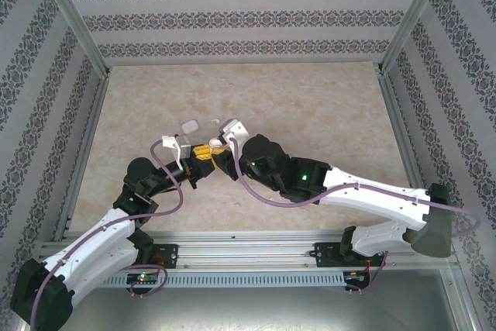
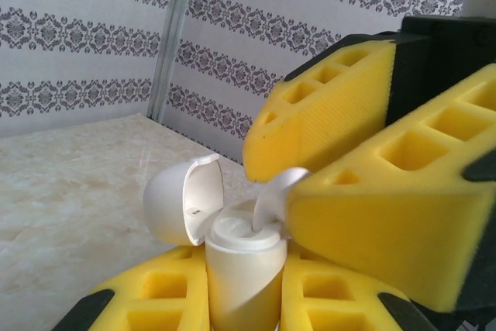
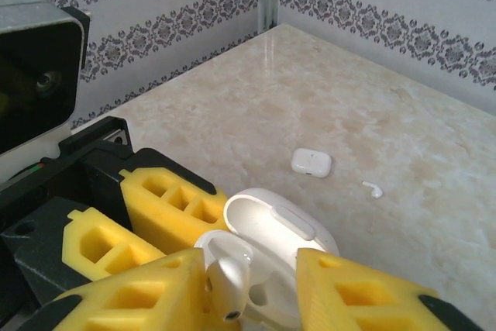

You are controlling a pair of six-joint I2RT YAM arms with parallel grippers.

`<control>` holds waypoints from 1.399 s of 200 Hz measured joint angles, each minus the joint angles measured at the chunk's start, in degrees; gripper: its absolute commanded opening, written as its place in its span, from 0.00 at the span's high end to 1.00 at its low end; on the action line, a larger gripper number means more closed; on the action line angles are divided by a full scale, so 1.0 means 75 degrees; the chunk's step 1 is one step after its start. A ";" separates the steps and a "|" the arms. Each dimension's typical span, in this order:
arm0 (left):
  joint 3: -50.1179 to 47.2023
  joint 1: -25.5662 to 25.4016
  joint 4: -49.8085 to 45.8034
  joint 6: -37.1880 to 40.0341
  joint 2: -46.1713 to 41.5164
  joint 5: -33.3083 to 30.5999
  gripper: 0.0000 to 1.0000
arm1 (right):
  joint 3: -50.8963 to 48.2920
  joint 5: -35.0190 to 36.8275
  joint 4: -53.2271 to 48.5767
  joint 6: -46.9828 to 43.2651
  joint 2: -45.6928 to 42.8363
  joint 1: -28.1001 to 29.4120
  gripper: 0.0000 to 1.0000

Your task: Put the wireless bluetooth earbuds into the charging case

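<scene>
The left gripper point(image 2: 244, 300) clamps the open case point(image 3: 267, 257) while the right gripper point(image 3: 256, 300) opens around an earbud point(image 3: 227, 286) at its socket, one bud point(image 3: 373, 188) and a closed case point(image 3: 311, 162) lying well beyond, so much remains

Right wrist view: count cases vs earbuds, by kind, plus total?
Charging cases: 2, the open case between the left gripper's pads, and a closed case on the table.
Earbuds: 2, one earbud between the right gripper's open fingers, one loose earbud on the table.
Total: 4

Left gripper point(image 1: 203, 153) clamped shut; right gripper point(image 1: 219, 147) partly open, meeting mid-table.
</scene>
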 measured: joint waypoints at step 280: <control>0.0044 0.0000 0.0076 -0.0090 0.0230 -0.0099 1.00 | 0.0947 -0.2672 -0.1670 0.2964 -0.0047 -0.1527 0.76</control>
